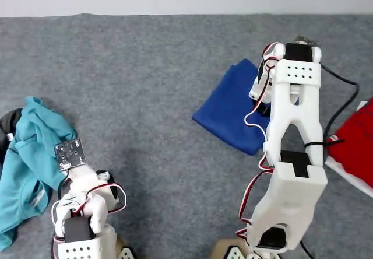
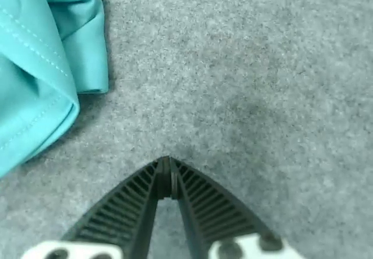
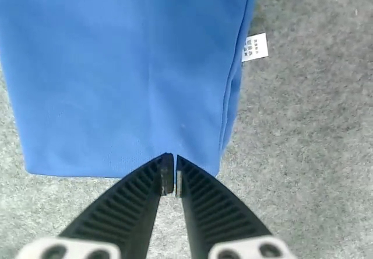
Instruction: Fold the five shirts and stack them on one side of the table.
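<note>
high camera down over the table (image 1: 145,84), wrist cameras close above it (blue shirt (image 1: 227,110) common to high and right)

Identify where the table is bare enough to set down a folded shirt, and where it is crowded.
Bare: the grey table between teal shirt and blue shirt. Crowded: where the right arm stands between blue shirt and red shirt.

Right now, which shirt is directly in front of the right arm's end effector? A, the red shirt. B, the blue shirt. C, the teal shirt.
B: in the right wrist view the right end effector, with its tips together, is at the near edge of the folded blue shirt.
</note>
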